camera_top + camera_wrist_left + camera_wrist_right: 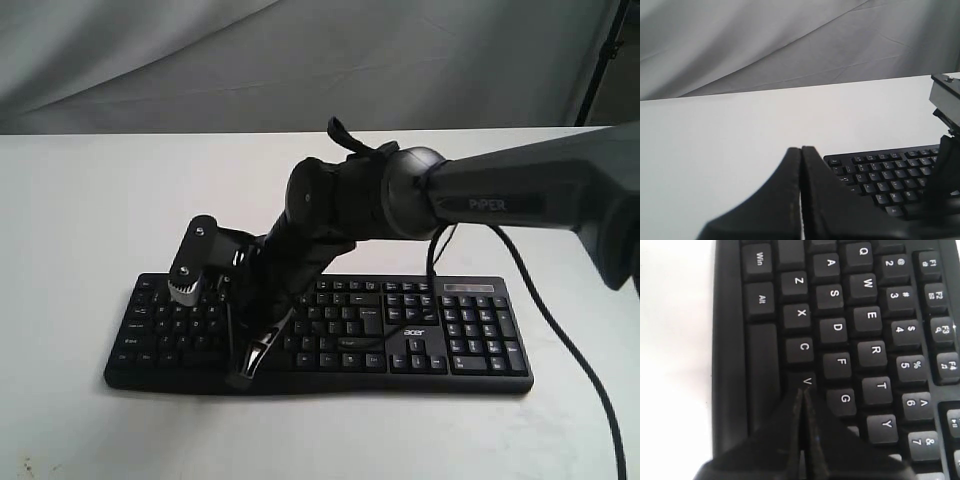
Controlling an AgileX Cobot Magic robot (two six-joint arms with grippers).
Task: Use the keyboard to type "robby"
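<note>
Keyboard (470,340) lay across lower centre of ext. view on white table (80,200). R gripper (802,390), fingers pressed together w/ nothing between, had its tip at V key (807,381). L gripper (801,148) was likewise closed and empty, held well above table, out of ext. view.

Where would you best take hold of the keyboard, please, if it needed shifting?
Probably the number-pad end of the keyboard, approached from the right of the exterior view. It lies flat and low, so only a thin edge offers the jaws a pinch, top to underside. That end is free, while the shut right gripper stands over the left half.
</note>
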